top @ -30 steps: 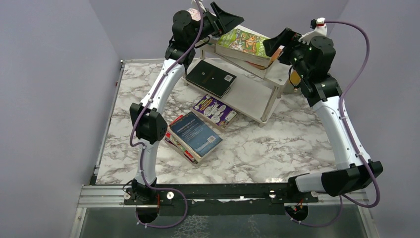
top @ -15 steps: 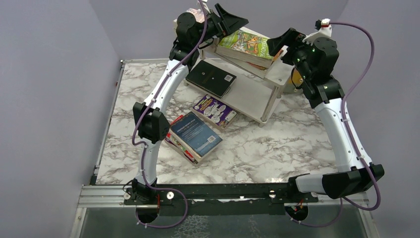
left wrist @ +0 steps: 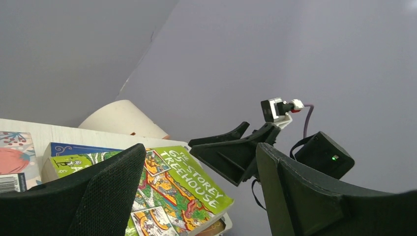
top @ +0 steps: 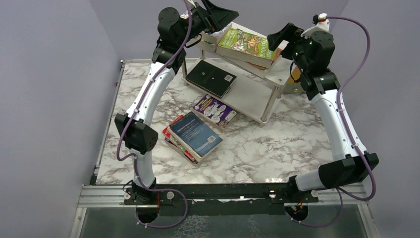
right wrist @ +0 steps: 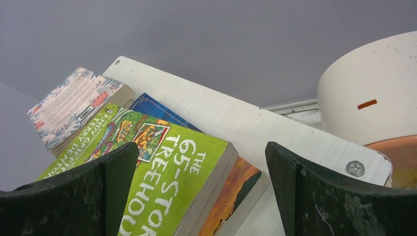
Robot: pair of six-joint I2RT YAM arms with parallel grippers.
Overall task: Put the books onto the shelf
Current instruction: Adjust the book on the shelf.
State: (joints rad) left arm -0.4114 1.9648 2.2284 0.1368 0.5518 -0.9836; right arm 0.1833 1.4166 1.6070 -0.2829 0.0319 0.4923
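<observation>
The shelf (top: 250, 97) stands at the back of the table. On its top board (right wrist: 246, 123) a green book (top: 246, 42) lies over an orange book (right wrist: 236, 191) and a blue one (right wrist: 157, 110), beside a pink-patterned book (right wrist: 74, 105). A black book (top: 210, 78) lies on the lower board. A purple book (top: 214, 110) rests at the shelf's front edge. A blue book (top: 194, 135) tops a small stack on the table. My left gripper (top: 218, 12) hovers open above the top board's left end, and my right gripper (top: 281, 35) hovers open at its right end. Both are empty.
A round beige-and-orange box (right wrist: 369, 88) stands right behind the shelf's right end, close to my right wrist. Purple walls close in the back and sides. A red book (top: 170, 140) pokes out under the blue one on the marble table (top: 277, 144).
My left arm has risen and swung back to the left, lifting its gripper higher over the shelf. My right gripper has shifted slightly at the same height. Both stay open and the books have not moved.
</observation>
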